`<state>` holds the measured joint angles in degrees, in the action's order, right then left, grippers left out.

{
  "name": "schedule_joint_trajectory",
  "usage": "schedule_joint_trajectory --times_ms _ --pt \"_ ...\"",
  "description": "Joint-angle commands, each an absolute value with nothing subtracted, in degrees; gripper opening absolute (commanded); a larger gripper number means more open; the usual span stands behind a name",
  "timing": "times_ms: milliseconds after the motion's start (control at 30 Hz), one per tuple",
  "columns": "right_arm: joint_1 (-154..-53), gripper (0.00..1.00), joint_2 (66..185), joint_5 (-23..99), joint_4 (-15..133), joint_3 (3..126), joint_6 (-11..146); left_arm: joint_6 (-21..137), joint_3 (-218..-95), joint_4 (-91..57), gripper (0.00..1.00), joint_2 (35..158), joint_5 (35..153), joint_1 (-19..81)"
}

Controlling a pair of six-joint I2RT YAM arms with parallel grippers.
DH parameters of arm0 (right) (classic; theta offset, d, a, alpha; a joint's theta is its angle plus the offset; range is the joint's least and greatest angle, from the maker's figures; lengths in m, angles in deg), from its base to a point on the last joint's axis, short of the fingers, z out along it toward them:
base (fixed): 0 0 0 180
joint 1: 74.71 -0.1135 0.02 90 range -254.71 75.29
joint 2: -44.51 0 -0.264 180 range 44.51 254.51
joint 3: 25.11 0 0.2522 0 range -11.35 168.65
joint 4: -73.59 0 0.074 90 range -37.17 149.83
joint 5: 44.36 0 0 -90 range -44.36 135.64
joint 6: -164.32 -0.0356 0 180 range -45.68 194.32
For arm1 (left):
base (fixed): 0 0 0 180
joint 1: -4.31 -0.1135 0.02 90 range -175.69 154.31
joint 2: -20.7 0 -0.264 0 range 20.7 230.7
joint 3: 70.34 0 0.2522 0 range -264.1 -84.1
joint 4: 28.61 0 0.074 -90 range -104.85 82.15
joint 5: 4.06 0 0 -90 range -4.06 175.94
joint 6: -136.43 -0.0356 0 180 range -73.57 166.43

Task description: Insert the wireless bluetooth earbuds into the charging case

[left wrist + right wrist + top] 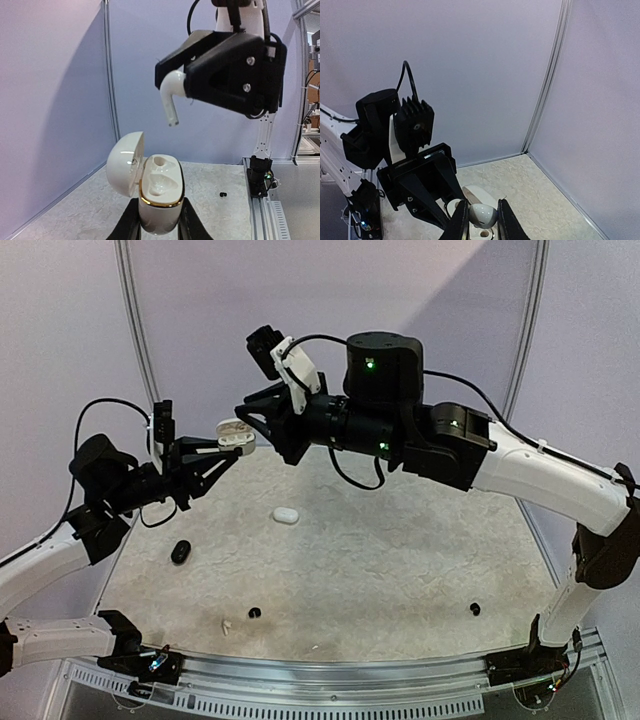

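Observation:
My left gripper [160,221] is shut on the body of a white charging case [161,192] with a gold rim, held well above the table. Its lid [125,162] stands open at the back and both sockets are empty. My right gripper [481,218] is shut on a white earbud [483,214]. In the left wrist view that earbud [171,95] hangs above the case, apart from it, stem pointing down. From the top view the case [236,437] and the right gripper [257,421] meet at the back left.
On the table lie a closed white case [286,515], a black case [180,552], two black earbuds [254,613] [475,609] and a small white earbud [226,625]. Wall panels close in the back and sides.

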<state>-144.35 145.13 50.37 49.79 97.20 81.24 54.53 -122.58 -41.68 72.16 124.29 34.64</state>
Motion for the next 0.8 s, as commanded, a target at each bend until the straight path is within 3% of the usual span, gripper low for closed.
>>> schedule_joint_trajectory --times_ms 0,767 --pt "-144.55 0.0 146.18 48.9 51.07 95.69 86.32 56.05 -124.38 -40.6 0.0 72.97 124.76 34.55" --pt "-144.53 0.0 146.64 56.8 46.94 93.9 91.01 55.68 -124.7 -40.34 0.0 73.44 125.41 34.46"
